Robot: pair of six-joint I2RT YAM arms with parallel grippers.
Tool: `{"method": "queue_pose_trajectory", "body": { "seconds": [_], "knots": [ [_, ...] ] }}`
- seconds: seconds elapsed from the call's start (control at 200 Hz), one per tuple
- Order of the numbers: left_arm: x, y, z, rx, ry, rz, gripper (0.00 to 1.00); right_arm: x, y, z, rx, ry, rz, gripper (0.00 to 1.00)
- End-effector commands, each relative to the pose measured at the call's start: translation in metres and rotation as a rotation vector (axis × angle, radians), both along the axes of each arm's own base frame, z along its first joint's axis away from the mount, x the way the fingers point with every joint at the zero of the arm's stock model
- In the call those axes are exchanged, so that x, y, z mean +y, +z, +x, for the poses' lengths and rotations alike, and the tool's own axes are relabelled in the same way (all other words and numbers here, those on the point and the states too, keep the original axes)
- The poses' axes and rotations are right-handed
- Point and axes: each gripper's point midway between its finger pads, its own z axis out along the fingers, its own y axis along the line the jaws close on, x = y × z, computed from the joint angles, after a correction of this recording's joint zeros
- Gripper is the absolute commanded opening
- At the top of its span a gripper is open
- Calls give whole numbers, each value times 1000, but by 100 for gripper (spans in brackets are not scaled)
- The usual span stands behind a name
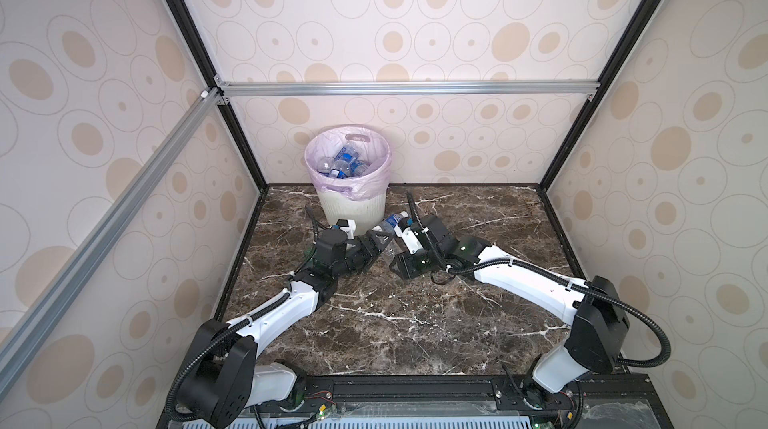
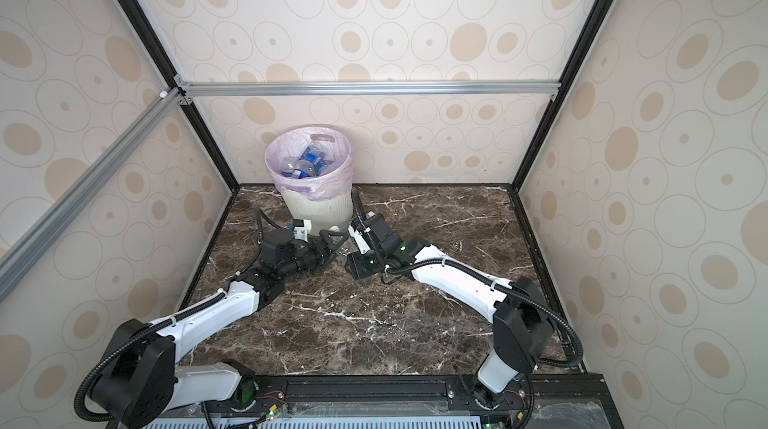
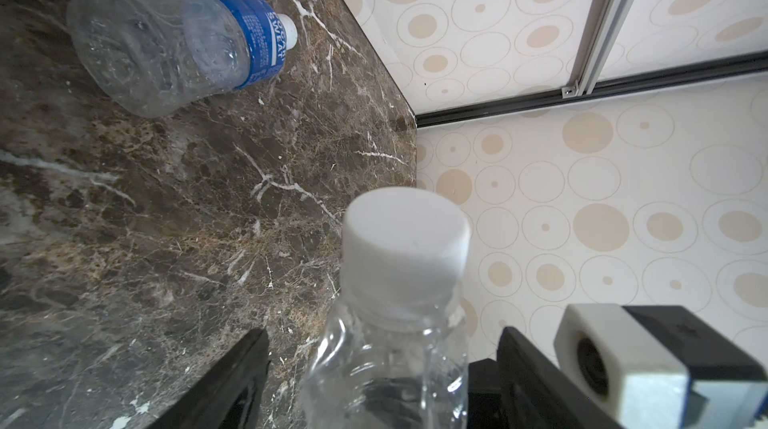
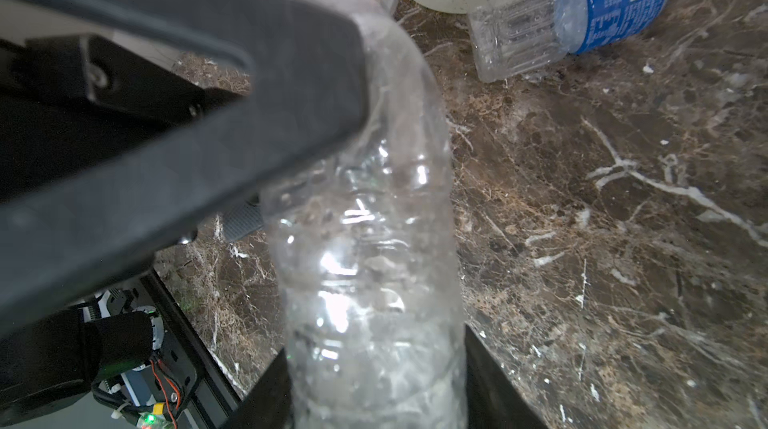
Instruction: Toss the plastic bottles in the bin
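Note:
Both grippers meet in front of the bin, a white ribbed basket lined with a pink bag and holding several plastic bottles. Between them is a clear, label-less bottle with a white cap. My right gripper is shut on its lower body, jaws pressed against both sides. The left gripper is open around its shoulder below the cap, with a gap on each side. Both top views show them close together: left gripper, right gripper. A second bottle with a blue label lies on its side near the bin's foot.
The dark marble table is enclosed by patterned walls on three sides, with black frame posts at the back corners. The bin stands against the back wall, left of centre. The right wrist camera housing sits close beside the left fingers.

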Motion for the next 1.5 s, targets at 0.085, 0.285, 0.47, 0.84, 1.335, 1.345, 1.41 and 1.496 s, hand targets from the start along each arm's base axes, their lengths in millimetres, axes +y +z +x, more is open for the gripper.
{"method": "queue_pose_trajectory", "body": {
  "seconds": [0.085, 0.285, 0.47, 0.84, 1.335, 1.345, 1.41, 1.496],
  "knots": [
    [-12, 29, 6, -68, -13, -42, 74, 11, 20, 6, -18, -4, 51, 53],
    [-14, 28, 7, -68, -9, -46, 58, 16, 24, 7, -13, 1, 76, 55],
    [-11, 28, 9, -68, 8, -31, 54, 11, 30, 4, -26, 5, 69, 61],
    [27, 68, 34, -139, 103, 33, 50, -10, 78, -4, -153, 4, 112, 88],
    [88, 245, 74, -486, 269, 26, 47, -38, 141, 11, -339, -97, 193, 100],
    [89, 247, 75, -491, 271, 28, 47, -39, 141, 11, -340, -98, 193, 100],
    [93, 272, 76, -543, 287, 30, 47, -39, 144, 13, -347, -102, 187, 100],
    [97, 300, 76, -604, 299, 29, 47, -40, 145, 15, -350, -104, 189, 100]
  ]
}}
